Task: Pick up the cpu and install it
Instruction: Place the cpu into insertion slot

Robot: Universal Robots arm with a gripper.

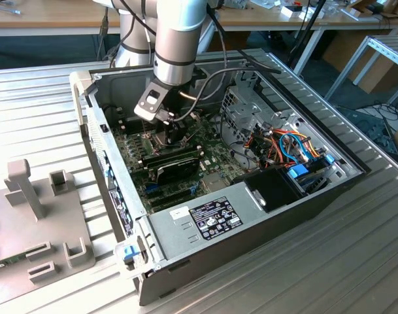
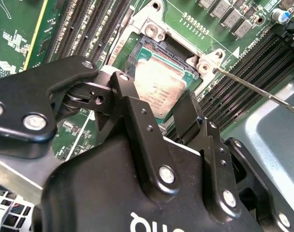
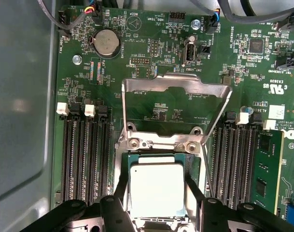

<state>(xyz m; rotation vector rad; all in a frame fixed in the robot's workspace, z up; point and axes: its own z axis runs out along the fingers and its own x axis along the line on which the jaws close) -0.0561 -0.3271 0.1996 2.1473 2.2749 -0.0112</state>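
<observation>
My claw (image 2: 159, 94) held the chip (image 3: 156, 186) by 2 sides, low over the open socket (image 3: 142, 158); the metal frame (image 3: 178, 82) stood raised, not yet clamped.

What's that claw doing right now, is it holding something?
Gripper: down over the cpu, which lies in the socket; shut on it.
</observation>
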